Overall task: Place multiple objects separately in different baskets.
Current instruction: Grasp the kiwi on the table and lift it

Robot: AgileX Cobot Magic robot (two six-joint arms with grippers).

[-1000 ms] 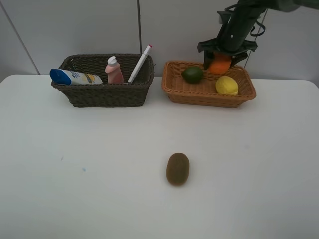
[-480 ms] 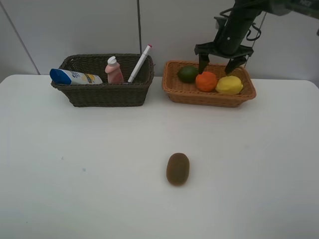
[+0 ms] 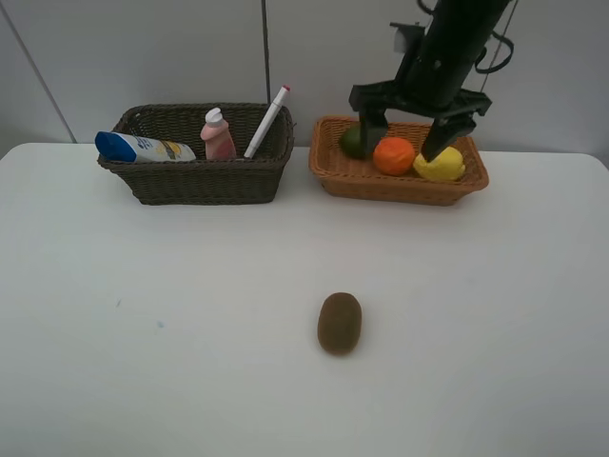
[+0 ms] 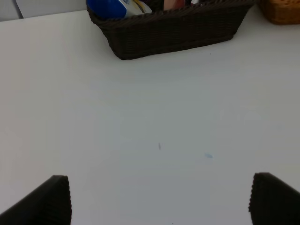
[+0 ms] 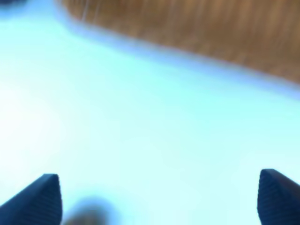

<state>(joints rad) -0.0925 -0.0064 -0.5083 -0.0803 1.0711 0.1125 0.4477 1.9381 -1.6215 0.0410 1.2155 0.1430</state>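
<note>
The orange fruit (image 3: 394,155) lies in the light tan basket (image 3: 381,183) between the green lime (image 3: 351,143) and the yellow lemon (image 3: 441,165). My right gripper (image 3: 402,135) is open and empty just above them; its blurred wrist view shows the basket (image 5: 197,28) and white table. The brown kiwi (image 3: 339,323) lies on the table in the middle. The dark brown basket (image 3: 200,176) holds the white blue-capped bottle (image 3: 143,148), pink bottle (image 3: 219,136) and red-tipped marker (image 3: 267,121). My left gripper (image 4: 161,206) is open over bare table. The small dark green bottle is not visible.
The white table (image 3: 143,333) spreads wide around the kiwi. A grey wall stands close behind both baskets. The left wrist view shows the dark basket (image 4: 173,30) ahead and a corner of the tan basket (image 4: 281,9).
My right gripper opened and let the orange fruit drop into the tan basket. It then lifted and shifted slightly forward and left, fingers spread wide. The lime and lemon were nudged aside.
</note>
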